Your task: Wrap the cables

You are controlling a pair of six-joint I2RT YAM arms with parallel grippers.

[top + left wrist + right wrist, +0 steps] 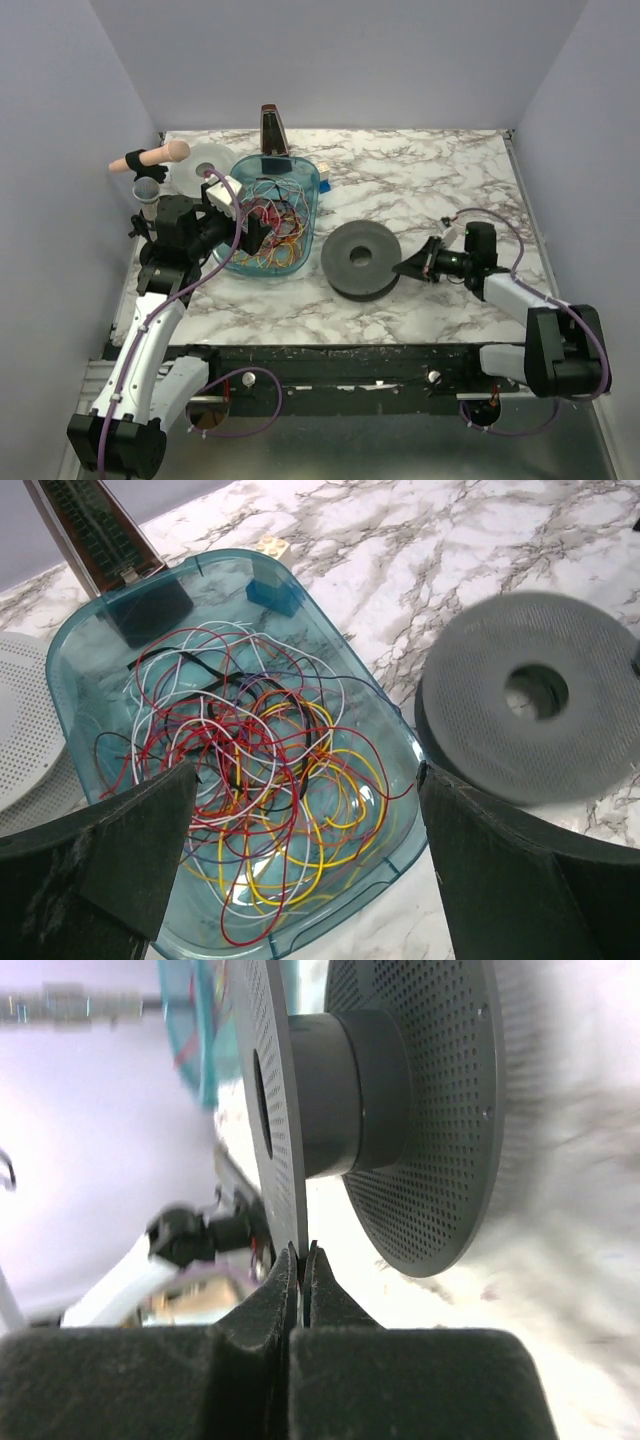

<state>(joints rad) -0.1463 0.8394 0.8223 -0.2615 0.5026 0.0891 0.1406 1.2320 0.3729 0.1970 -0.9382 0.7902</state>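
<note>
A tangle of thin cables (pixel 250 770), mostly red with yellow, orange and white, lies in a clear teal tub (pixel 85 645), seen also in the top view (pixel 272 222). My left gripper (pixel 252 234) hangs open over the tub's near side, with the cables between its fingers (pixel 110 850) but untouched. A black round spool (pixel 360 259) lies on the table right of the tub. My right gripper (pixel 303 1255) is shut on the edge of the spool's upper flange (pixel 268 1110).
A metronome (pixel 273 131) and a blue block (pixel 273 593) stand at the tub's far end. A white perforated disc (pixel 203 165), a microphone (pixel 148 188) and a pink handle (pixel 160 155) lie at the far left. Walls enclose the marble table (pixel 450 180).
</note>
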